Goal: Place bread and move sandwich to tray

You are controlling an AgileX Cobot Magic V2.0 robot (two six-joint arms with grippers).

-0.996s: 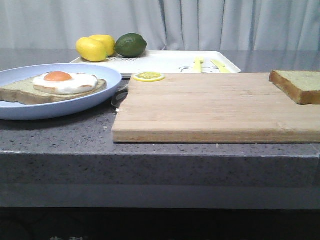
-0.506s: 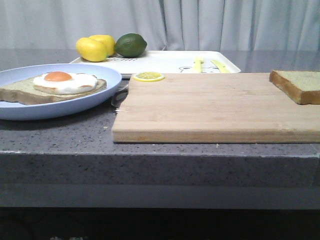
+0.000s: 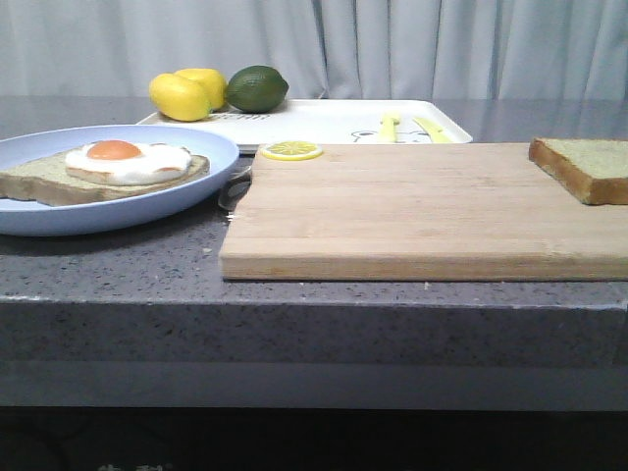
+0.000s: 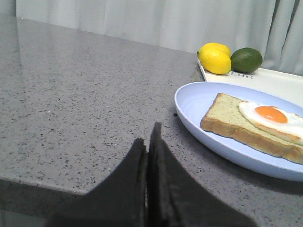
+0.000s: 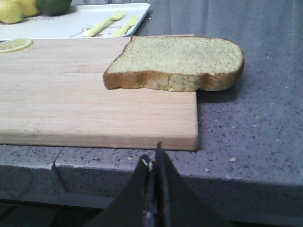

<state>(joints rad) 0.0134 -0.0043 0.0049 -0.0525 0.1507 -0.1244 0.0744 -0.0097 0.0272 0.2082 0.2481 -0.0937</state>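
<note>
The plain bread (image 3: 586,167) lies on the right end of the wooden cutting board (image 3: 412,211); in the right wrist view the bread (image 5: 177,61) overhangs the board's corner. The sandwich (image 3: 108,167), one slice with a fried egg, sits on a pale-blue plate (image 3: 147,211) at the left; it also shows in the left wrist view (image 4: 258,125). The white tray (image 3: 324,123) stands behind the board. My left gripper (image 4: 147,137) is shut and empty, near the counter's front edge beside the plate (image 4: 208,135). My right gripper (image 5: 154,158) is shut and empty, in front of the board (image 5: 94,104). Neither gripper shows in the front view.
Two lemons (image 3: 186,93) and a lime (image 3: 257,88) sit on the tray's left end. A yellow fork and knife (image 3: 436,131) lie on its right end. A lemon slice (image 3: 291,150) rests on the board's back edge. A grey curtain hangs behind the counter.
</note>
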